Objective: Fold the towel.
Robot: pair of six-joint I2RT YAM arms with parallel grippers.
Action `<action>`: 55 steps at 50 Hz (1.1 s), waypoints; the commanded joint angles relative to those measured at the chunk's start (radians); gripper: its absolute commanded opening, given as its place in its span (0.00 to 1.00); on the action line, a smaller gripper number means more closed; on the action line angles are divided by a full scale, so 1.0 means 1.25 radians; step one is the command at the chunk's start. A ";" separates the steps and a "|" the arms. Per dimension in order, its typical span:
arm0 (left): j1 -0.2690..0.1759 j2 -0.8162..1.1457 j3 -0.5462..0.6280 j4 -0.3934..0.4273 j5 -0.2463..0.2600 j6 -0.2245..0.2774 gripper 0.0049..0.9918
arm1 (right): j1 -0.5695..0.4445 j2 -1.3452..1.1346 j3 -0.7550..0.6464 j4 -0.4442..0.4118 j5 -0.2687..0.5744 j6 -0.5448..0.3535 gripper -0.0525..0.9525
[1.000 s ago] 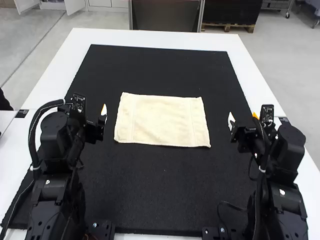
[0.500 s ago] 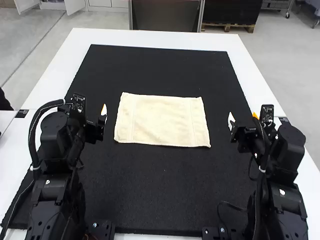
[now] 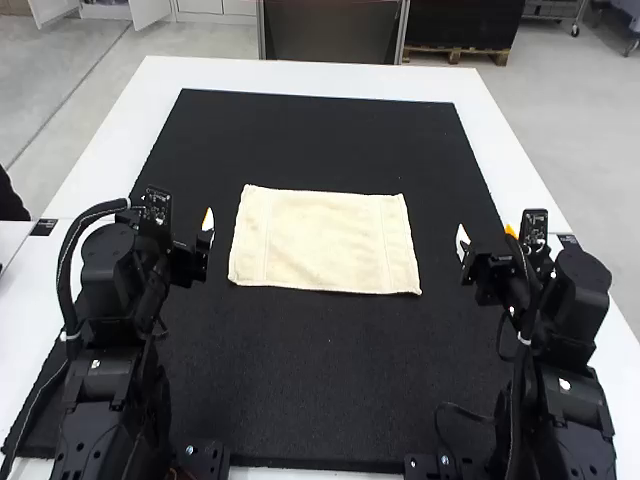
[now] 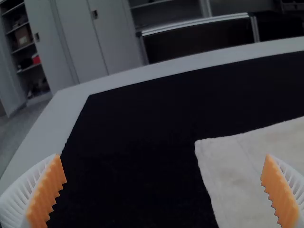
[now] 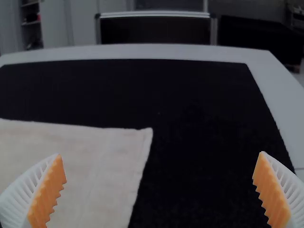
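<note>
The cream towel lies spread flat on the black mat over the table, between the two arms. The left pincer has its fingers wide apart, and so has the right pincer; neither touches cloth. From here, I'd worry that a tip coming in too high would skim the thin corner and miss it, or that uneven pulling would skew the fold. Compared with the earlier frames, I see nothing moved.
</note>
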 commanded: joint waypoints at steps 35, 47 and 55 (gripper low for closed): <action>0.013 -0.006 0.017 0.269 -0.084 -0.105 0.98 | -0.010 -0.006 0.021 0.247 0.041 0.050 0.96; 0.004 0.059 0.184 0.274 -0.084 -0.128 0.98 | -0.050 0.038 0.211 0.230 0.042 0.076 0.96; 0.003 0.266 0.342 0.263 -0.099 -0.158 0.98 | -0.081 0.225 0.366 0.213 0.040 0.120 0.96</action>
